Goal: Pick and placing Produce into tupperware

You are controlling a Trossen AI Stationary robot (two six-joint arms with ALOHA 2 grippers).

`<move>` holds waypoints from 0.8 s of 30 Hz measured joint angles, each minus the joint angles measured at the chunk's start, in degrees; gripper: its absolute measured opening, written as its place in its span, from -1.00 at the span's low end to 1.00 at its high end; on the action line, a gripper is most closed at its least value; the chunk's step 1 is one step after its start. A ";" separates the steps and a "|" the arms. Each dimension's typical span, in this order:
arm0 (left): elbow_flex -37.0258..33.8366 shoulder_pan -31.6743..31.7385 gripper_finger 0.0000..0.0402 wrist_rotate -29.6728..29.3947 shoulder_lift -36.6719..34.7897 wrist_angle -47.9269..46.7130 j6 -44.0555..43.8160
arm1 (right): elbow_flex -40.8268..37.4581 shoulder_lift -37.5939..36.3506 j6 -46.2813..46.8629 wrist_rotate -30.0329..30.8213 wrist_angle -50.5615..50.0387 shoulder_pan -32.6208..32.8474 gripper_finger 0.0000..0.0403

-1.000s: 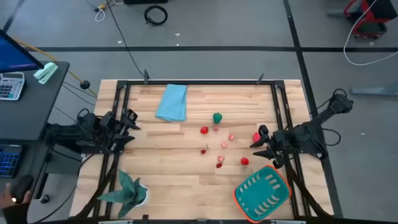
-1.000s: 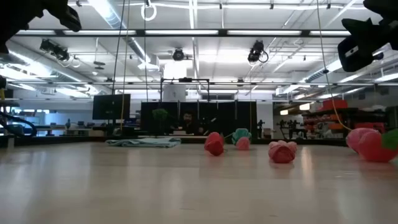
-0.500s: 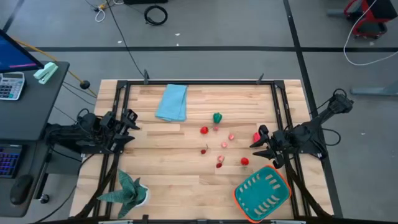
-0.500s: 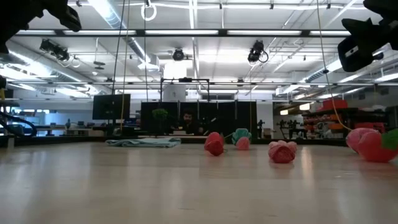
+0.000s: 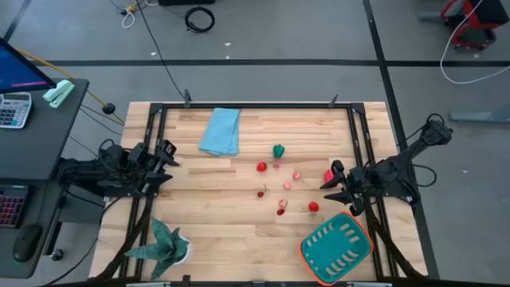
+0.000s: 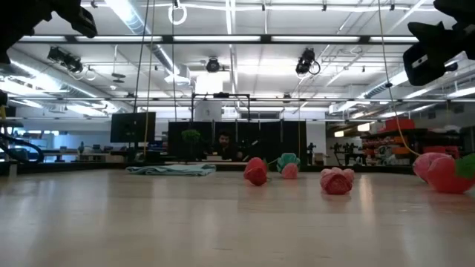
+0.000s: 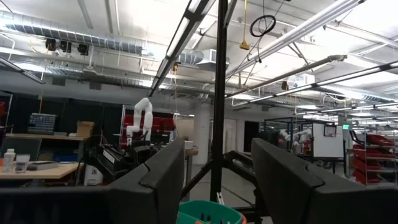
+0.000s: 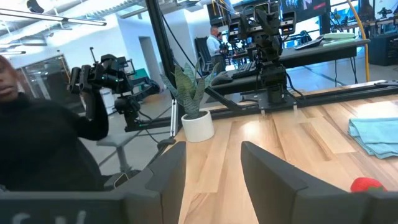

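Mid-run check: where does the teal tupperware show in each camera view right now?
High view: tupperware at the table's near right corner, below the right hand.
Low view: not in it.
Left wrist view: teal rim at bottom centre.
Right wrist view: not in it.
Shared landmark: the potted plant.

we see a light blue folded cloth (image 5: 220, 131) lying near the far edge of the pale wooden table (image 5: 215, 207). a green star-shaped plant in a white pot (image 5: 166, 243) stands at the near left corner. a coiled black cable (image 5: 199, 18) lies on the grey floor beyond.
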 joint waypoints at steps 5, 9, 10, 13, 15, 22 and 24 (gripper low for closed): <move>0.01 0.00 -0.03 0.00 0.00 0.00 -0.01 | 0.00 0.00 0.00 0.01 0.01 0.00 -0.19; 0.01 -0.01 -0.02 0.00 0.00 0.00 0.00 | -0.01 -0.02 0.00 -0.01 -0.01 0.00 -0.19; 0.01 -0.01 -0.03 0.00 0.00 0.00 0.00 | 0.01 -0.01 0.00 0.00 0.01 0.02 -0.19; 0.00 -0.01 -0.05 0.00 0.00 0.00 0.00 | -0.01 -0.02 0.00 -0.01 -0.01 0.02 -0.19; 0.01 0.01 -0.05 0.00 0.00 0.00 0.00 | 0.00 0.00 0.00 0.01 -0.01 0.00 -0.19; 0.01 -0.01 -0.02 0.00 0.00 0.00 -0.01 | -0.01 -0.01 0.00 0.00 0.01 0.02 -0.19; 0.00 0.01 -0.02 0.00 0.00 0.00 0.00 | 0.00 -0.02 0.00 0.00 0.01 0.01 -0.19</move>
